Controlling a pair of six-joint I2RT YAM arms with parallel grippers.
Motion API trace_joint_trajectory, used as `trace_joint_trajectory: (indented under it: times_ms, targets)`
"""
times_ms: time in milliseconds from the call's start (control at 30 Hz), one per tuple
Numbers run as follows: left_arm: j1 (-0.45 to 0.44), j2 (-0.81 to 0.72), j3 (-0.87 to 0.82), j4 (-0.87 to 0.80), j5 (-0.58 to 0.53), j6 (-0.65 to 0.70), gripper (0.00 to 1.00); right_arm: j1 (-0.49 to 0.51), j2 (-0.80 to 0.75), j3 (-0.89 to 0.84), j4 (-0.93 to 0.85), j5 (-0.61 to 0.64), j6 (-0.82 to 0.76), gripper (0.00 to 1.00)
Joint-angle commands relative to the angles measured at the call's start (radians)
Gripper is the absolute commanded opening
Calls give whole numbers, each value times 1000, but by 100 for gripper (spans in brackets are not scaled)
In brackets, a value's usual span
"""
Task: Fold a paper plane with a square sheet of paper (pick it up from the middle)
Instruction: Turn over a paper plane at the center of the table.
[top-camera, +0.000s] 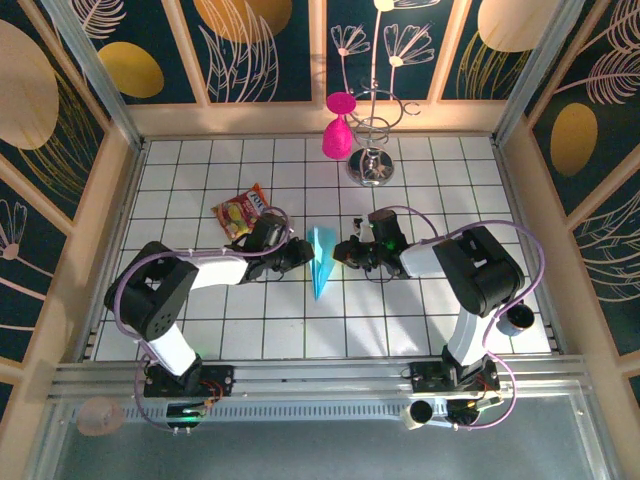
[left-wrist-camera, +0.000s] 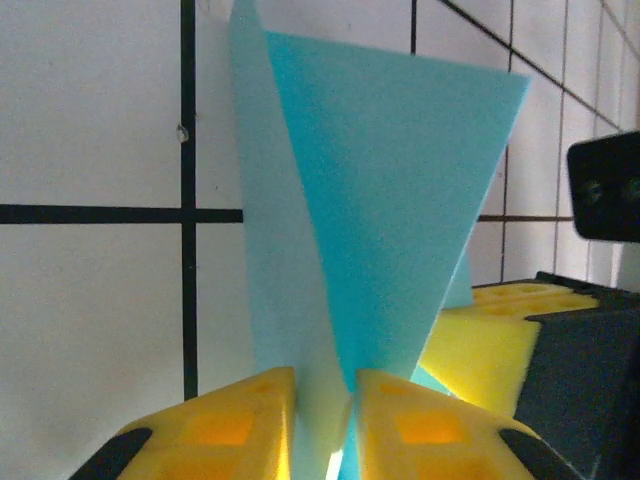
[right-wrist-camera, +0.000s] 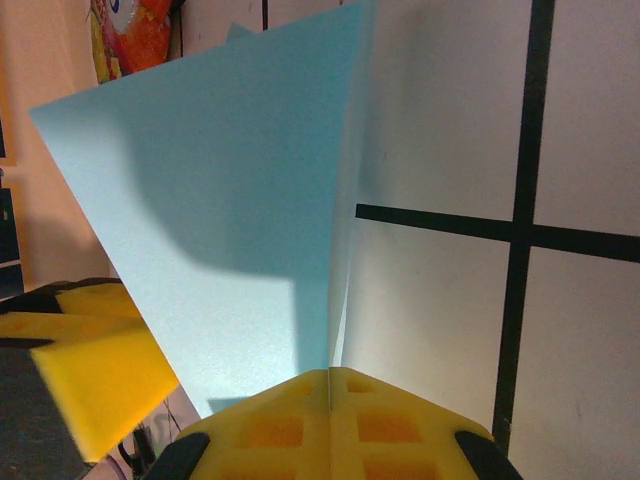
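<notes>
Yellow fingers (left-wrist-camera: 225, 425) pinch the upright paper plane (left-wrist-camera: 400, 200).

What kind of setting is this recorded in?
Probably a purpose-built robot test booth: a white grid-tiled table, decorated panel walls enclosing it, and a metal mounting rail at its near edge.

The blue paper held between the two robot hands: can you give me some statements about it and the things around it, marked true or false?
1. Both the left hand and the right hand pinch the paper plane. True.
2. The paper is a flat, unfolded square. False: it is folded into a narrow point.
3. The snack packet lies on the plane. False: it lies apart, beyond the left hand.
4. A pink cup hangs on the metal stand. True.
</notes>
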Motion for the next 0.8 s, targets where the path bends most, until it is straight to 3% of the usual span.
trace_joint_trajectory:
  times_ms: [0,767]
  targets:
    - [-6,10,26,-59,-24,24,19,-9,3,-4,15,-7,-11,2]
    - [-5,-115,-39,-100,-199,5,0,-32,-65,-22,-12,51,-17,0]
